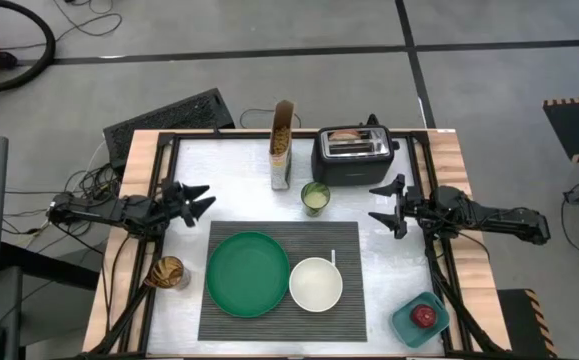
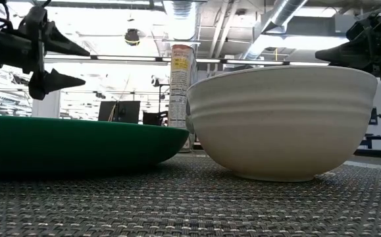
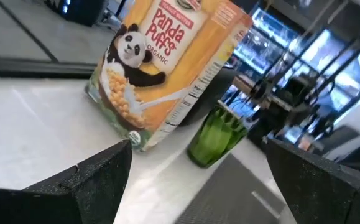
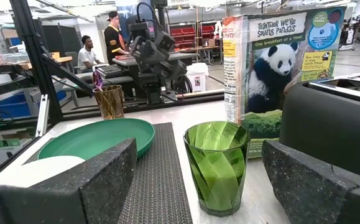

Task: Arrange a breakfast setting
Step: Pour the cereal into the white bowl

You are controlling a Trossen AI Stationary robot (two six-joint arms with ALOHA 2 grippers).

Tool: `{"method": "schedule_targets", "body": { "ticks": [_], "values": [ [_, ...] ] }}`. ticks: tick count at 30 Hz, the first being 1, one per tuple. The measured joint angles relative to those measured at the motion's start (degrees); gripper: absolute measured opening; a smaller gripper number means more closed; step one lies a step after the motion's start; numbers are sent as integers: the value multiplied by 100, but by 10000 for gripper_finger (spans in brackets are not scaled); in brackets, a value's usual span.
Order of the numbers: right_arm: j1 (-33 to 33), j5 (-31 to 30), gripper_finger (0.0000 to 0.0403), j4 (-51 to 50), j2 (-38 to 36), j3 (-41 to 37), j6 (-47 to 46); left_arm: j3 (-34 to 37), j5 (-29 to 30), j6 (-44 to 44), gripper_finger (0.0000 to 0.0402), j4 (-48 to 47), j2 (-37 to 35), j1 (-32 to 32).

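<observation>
Both the left gripper (image 1: 201,203) and right gripper (image 1: 381,203) are hovering open; the white bowl (image 1: 316,284) is looking rigid, slippery, best pinched at its rim.

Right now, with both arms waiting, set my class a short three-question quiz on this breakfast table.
1. True or false: the white bowl sits on the placemat beside the green plate.
2. Which container holds the red apple? A) the white bowl B) the teal container C) the green cup
3. Fill in: the bagel sits in the black ____.

Key: 1 true; 2 B; 3 toaster. Both the left gripper and the right gripper hold nothing, fingers open.
</observation>
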State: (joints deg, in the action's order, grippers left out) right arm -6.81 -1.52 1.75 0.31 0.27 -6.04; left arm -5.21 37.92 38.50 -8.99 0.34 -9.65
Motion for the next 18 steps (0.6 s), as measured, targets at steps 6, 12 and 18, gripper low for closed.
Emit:
{"method": "schedule_targets", "body": {
  "ticks": [6,12,18],
  "values": [
    [-66,-17,373,25,0,0,484,-11,-98,354,355,640,-3,2],
    [-83,-17,373,29,-1,1,446,-11,245,854,355,1407,0,4],
    [-79,-15,373,31,-1,2,425,-20,-432,1766,355,3093,117,4]
  ]
}}
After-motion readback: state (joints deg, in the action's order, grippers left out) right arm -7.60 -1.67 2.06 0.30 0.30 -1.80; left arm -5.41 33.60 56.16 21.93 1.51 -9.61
